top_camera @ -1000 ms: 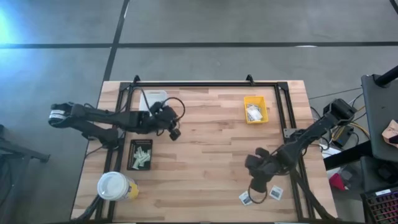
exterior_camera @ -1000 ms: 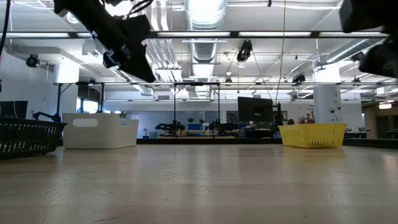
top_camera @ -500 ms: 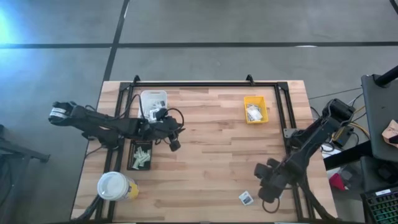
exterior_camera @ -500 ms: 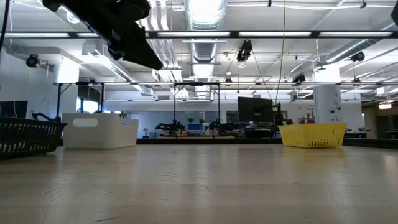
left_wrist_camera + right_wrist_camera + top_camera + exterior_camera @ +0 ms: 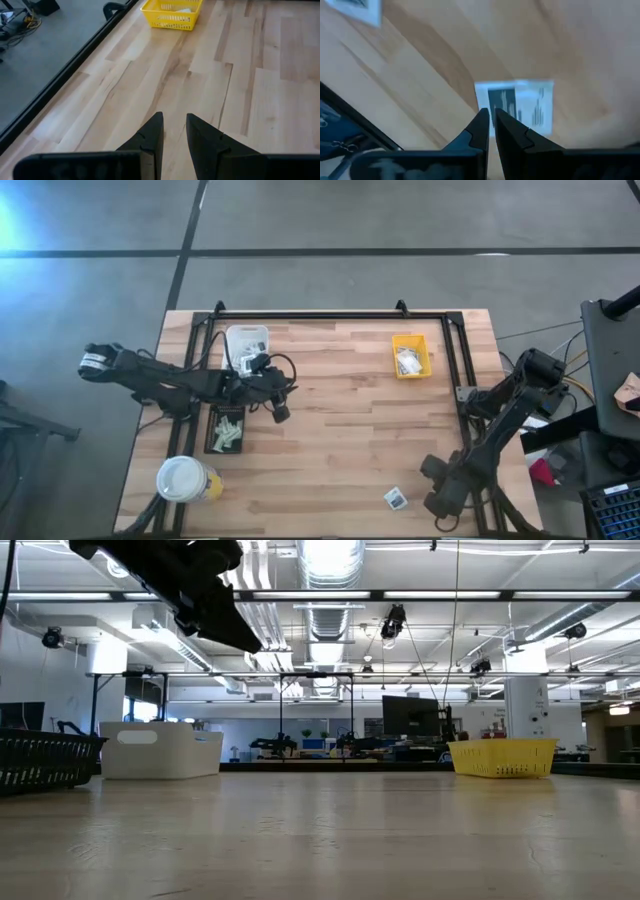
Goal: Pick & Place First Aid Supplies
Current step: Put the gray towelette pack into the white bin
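Observation:
Two of the first aid supplies, flat white packets with dark print, lie flat on the wood near the table's near right corner. One packet (image 5: pixel 396 499) lies bare. The other packet (image 5: pixel 520 107) sits just beyond my right gripper (image 5: pixel 490 119), whose fingers point steeply down and stand almost together over its edge. In the high view my right gripper (image 5: pixel 438 502) hides that packet. My left gripper (image 5: pixel 280 411) hovers open above the wood beside the black tray (image 5: pixel 226 428), nothing between its fingers (image 5: pixel 174 127). My right gripper has its fingertips (image 5: pixel 481 122) over the packet's printed edge (image 5: pixel 501 102), coming from above. Whether they touch the packet I cannot tell. The packet lies flat on the table.
A yellow tray (image 5: pixel 411 356) with packets stands at the far right and a white tray (image 5: pixel 247 343) at the far left. The black tray holds several packets. A white-lidded yellow cup (image 5: pixel 185 478) stands at the near left corner. A black frame (image 5: pixel 330 315) borders the table.
My right gripper has swung toward the table's near right corner, turning as it went and sinking, and now covers the right-hand packet. My left gripper first moved a little toward the near edge, uncovering the white tray, then kept still.

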Available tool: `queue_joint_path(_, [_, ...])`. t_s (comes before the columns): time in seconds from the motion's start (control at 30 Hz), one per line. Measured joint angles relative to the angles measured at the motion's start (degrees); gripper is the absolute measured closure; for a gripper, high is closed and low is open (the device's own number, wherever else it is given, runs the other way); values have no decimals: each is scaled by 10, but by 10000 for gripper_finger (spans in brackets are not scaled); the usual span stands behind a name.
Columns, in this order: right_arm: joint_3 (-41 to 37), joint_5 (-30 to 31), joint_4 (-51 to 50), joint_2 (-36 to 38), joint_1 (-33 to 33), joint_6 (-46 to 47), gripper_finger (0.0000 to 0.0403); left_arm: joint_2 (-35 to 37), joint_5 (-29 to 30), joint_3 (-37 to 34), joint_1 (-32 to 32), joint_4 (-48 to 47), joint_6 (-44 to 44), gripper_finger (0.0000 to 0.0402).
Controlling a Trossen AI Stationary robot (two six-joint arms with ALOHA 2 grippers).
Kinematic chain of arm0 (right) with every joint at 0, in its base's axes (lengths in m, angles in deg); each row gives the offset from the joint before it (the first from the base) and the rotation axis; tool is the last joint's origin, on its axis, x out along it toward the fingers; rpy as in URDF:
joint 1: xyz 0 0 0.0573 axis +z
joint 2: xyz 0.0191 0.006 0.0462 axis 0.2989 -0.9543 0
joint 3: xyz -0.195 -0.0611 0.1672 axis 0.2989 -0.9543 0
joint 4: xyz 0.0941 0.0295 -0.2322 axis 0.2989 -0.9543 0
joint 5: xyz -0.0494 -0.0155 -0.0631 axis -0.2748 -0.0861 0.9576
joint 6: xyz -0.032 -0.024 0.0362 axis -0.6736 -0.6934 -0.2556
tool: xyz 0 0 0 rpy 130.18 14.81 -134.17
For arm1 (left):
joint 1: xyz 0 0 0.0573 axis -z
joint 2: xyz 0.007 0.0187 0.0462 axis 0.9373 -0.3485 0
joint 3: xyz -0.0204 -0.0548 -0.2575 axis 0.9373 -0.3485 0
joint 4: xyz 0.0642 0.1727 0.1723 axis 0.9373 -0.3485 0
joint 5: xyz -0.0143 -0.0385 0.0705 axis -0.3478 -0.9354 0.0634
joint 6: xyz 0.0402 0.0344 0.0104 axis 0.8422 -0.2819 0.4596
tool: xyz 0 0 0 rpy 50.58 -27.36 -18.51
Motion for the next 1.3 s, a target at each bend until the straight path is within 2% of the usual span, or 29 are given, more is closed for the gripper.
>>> queue_joint_path(0.23, [0,-27,10,-34,21,40,375,0,0,0,0,0,2,323])
queue_joint_path(0.63, [0,-30,5,-85,7,11,374,0,0,0,0,1,-1,323])
queue_joint_path(1.0, [-2,29,-2,-84,-77,-116,374,0,0,-1,0,0,-1,323])
queue_joint_path(1.3, [-3,108,-1,-84,-165,-245,375,0,-1,-2,0,0,-1,323])
